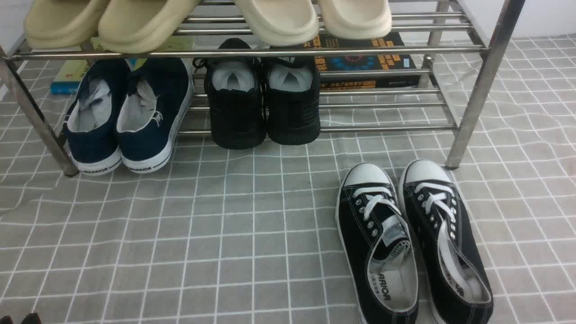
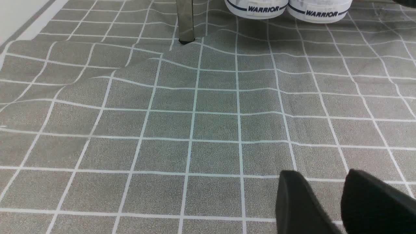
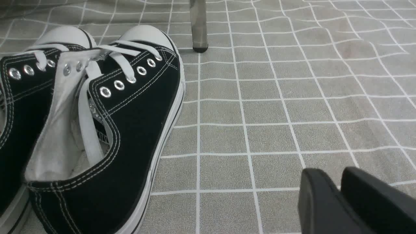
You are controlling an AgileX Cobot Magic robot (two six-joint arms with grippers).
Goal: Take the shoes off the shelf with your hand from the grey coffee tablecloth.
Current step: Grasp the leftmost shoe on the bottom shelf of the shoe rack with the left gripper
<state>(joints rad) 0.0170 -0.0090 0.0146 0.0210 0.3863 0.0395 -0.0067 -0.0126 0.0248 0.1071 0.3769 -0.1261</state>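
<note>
Lace-ups lie nearest, on the cloth toward its near right corner, off the shelf; not the target. Shoes (navy pair) sit side by side on the lower tier toward the far left corner. Their white sole ends overhang the front rail, just beside the shelf's left front leg. Black trainers stand next to them on the same tier, close but apart.

Left gripper: low over bare cloth near the left edge, fingers a narrow gap apart, empty. The navy sole ends show ahead of it in the left wrist view.
Right gripper: beside the lace-ups, fingers slightly apart, empty.

Step, as judged: reach not yet begun; navy pair untouched. Left arm is the closer one.

Next move calls for: widen the fingers, advance toward the far edge, go in under the top rail, pinch one shoe's rim, and draw it out toward the near edge. Watch the leg and the trainers.
</note>
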